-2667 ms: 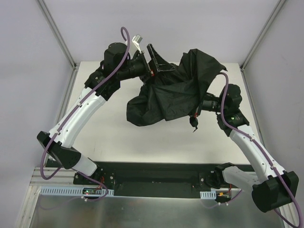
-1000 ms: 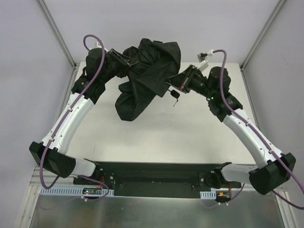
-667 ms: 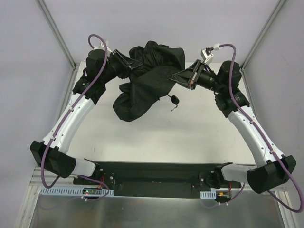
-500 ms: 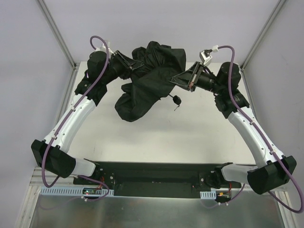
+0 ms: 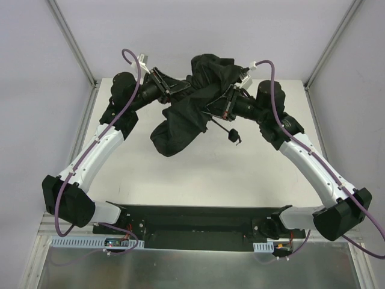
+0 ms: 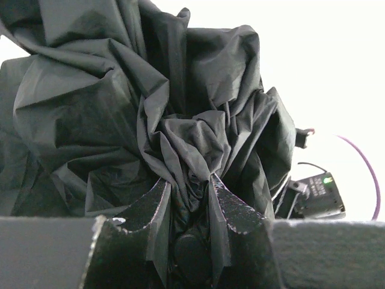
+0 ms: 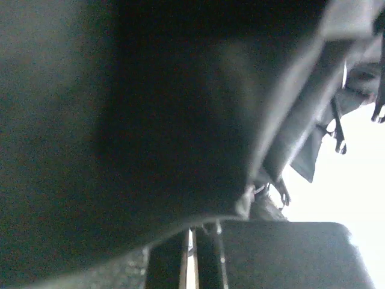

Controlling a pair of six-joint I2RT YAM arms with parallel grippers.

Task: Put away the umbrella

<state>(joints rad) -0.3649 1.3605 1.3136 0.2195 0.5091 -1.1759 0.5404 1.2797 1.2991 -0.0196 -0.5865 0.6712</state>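
The umbrella (image 5: 186, 114) is a crumpled black bundle held up above the table between both arms, its lower end drooping towards the front left. Its small handle (image 5: 233, 135) with a cord dangles under the right side. My left gripper (image 5: 175, 90) comes in from the left, shut on a bunch of canopy fabric (image 6: 120, 90) that fills the gap between its fingers (image 6: 155, 208). My right gripper (image 5: 212, 110) presses into the canopy from the right. Dark fabric (image 7: 120, 108) covers most of the right wrist view. The right gripper (image 7: 192, 253) is shut, with only a thin slit of light showing.
The white table (image 5: 198, 174) lies below the bundle. Slanted metal frame posts (image 5: 72, 42) (image 5: 331, 42) stand at the back corners. A black base plate (image 5: 198, 220) runs along the near edge. Part of the right arm (image 6: 316, 195) shows behind the fabric in the left wrist view.
Both grippers have drawn closer together, the left moving right and the right moving left into the canopy. The bundle shifted right, and the handle swung out to the right.
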